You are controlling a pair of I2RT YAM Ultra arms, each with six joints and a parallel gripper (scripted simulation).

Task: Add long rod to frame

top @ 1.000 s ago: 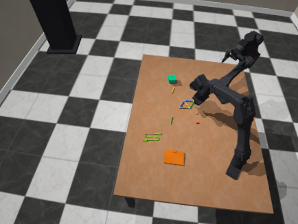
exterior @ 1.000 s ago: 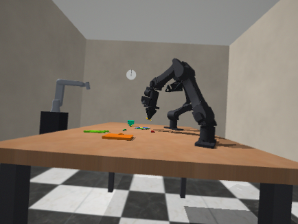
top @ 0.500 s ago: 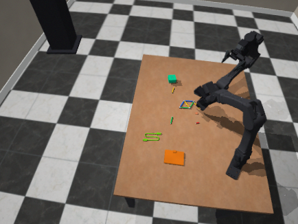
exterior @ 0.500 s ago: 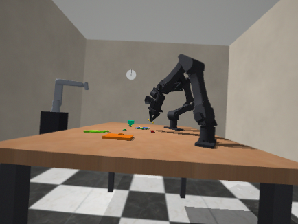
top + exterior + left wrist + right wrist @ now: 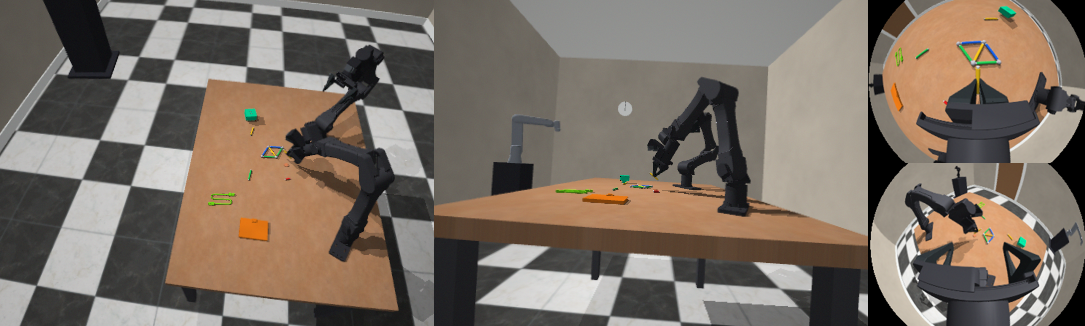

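Observation:
The flat frame [image 5: 270, 157] [image 5: 987, 62] lies on the table: two blue rods, two green rods and a yellow diagonal, with steel balls at its corners. My left gripper [image 5: 978, 82] [image 5: 655, 173] is shut on a yellow rod [image 5: 978, 73] [image 5: 654, 176]. The rod is tilted, above the table beside the frame; its tip appears just below the diagonal's lower ball [image 5: 973, 63] in the left wrist view. In the exterior view the rod is above the frame's height. My right gripper [image 5: 978, 244] is open and empty, high at the table's far right in the top view.
A loose yellow rod [image 5: 252, 131] [image 5: 991, 19] lies near the teal block [image 5: 251, 114] [image 5: 1007, 12]. A green rod [image 5: 250, 175] [image 5: 922, 53], a small red piece [image 5: 288, 179], a green cable [image 5: 222, 204] and an orange box [image 5: 254, 229] lie around. The right arm stands beyond the left arm.

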